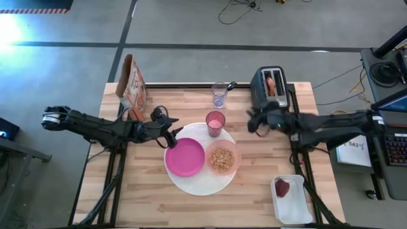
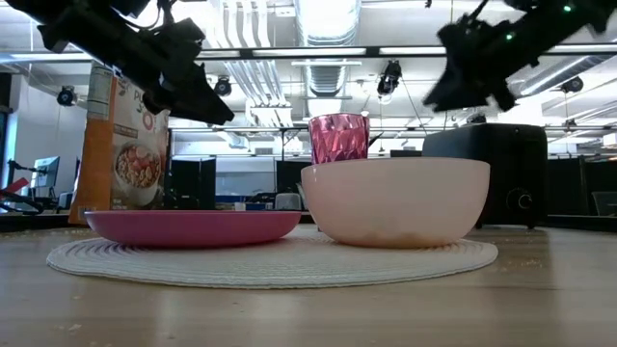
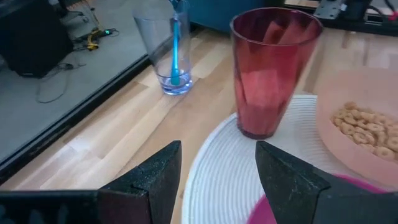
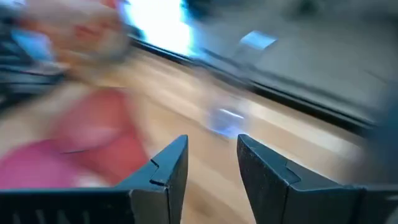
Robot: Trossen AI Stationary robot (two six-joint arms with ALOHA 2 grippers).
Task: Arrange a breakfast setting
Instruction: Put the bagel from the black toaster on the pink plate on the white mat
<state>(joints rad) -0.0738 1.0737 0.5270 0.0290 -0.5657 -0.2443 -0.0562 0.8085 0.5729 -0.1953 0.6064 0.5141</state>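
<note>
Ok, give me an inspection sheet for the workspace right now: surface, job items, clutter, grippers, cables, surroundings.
Surface: wooden table, white tray at front right.
Job's things: white placemat holds magenta plate, cereal bowl and pink tumbler; clear glass with spoon behind; dark-red fruit in white tray; toaster.
Clutter: cereal box.
Grippers: left gripper open, raised beside magenta plate; right gripper open, raised before toaster.
Cables: on floor behind table.
Surroundings: keyboard at right.

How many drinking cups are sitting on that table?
2: a pink tumbler on the large white placemat, and a clear glass holding a spoon behind it.
</note>
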